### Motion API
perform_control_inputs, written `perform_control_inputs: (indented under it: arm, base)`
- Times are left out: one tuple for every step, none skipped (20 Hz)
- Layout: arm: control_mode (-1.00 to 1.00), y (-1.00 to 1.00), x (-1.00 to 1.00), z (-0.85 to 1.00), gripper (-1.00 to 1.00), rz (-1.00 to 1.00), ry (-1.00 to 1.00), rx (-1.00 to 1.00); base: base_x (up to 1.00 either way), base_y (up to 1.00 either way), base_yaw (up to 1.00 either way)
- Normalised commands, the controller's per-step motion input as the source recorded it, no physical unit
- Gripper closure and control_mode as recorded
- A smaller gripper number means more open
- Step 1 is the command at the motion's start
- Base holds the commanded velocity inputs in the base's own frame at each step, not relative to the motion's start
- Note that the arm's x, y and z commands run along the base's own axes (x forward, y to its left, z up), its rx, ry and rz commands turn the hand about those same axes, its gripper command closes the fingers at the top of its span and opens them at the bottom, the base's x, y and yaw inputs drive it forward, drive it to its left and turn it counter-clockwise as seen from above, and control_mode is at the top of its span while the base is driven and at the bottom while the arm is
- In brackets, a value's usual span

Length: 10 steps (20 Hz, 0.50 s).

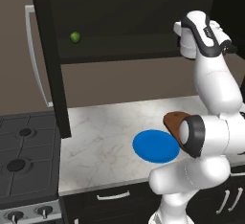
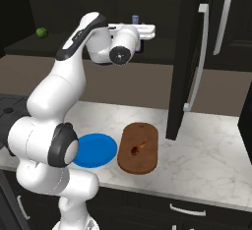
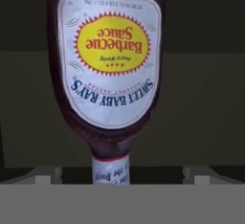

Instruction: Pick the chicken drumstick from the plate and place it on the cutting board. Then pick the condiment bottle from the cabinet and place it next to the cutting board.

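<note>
The marble counter (image 2: pixel 206 145) held one plate (image 2: pixel 96 149) and one cutting board (image 2: pixel 139 148) carrying one chicken drumstick (image 2: pixel 139 147). The arm reached up level into the cabinet (image 1: pixel 119 12) — gripper (image 2: pixel 147 31) at the one condiment bottle (image 3: pixel 107 70); finger spread untellable. One green fruit (image 1: pixel 74 37) sat farther along the shelf.

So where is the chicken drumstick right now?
In the right base view the chicken drumstick lies on the cutting board, near its middle, just right of the blue plate on the marble counter.
</note>
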Motion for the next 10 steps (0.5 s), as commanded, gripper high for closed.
perform_control_inputs:
  arm:
    - [-1.00,0.00,0.08,0.00,-1.00,0.00,0.00,0.00]
    - [-1.00,0.00,0.08,0.00,-1.00,0.00,0.00,0.00]
    - [-1.00,0.00,0.08,0.00,-1.00,0.00,0.00,0.00]
    - [-1.00,0.00,0.08,0.00,-1.00,0.00,0.00,0.00]
    - [-1.00,0.00,0.08,0.00,-1.00,0.00,0.00,0.00]
    - [-1.00,0.00,0.08,0.00,-1.00,0.00,0.00,0.00]
    - [-1.00,0.00,0.08,0.00,-1.00,0.00,0.00,0.00]
    - [-1.00,0.00,0.08,0.00,-1.00,0.00,0.00,0.00]
    - [-1.00,0.00,0.08,0.00,-1.00,0.00,0.00,0.00]
    - [-1.00,0.00,0.07,0.00,-1.00,0.00,0.00,0.00]
  base:
    - [0.00,0.00,0.00]
    - [0.00,0.00,0.00]
    - [0.00,0.00,0.00]
    - [0.00,0.00,0.00]
    - [0.00,0.00,0.00]
    - [0.00,0.00,0.00]
    - [0.00,0.00,0.00]
    - [0.00,0.00,0.00]
    - [0.00,0.00,0.00]
    - [0.00,0.00,0.00]
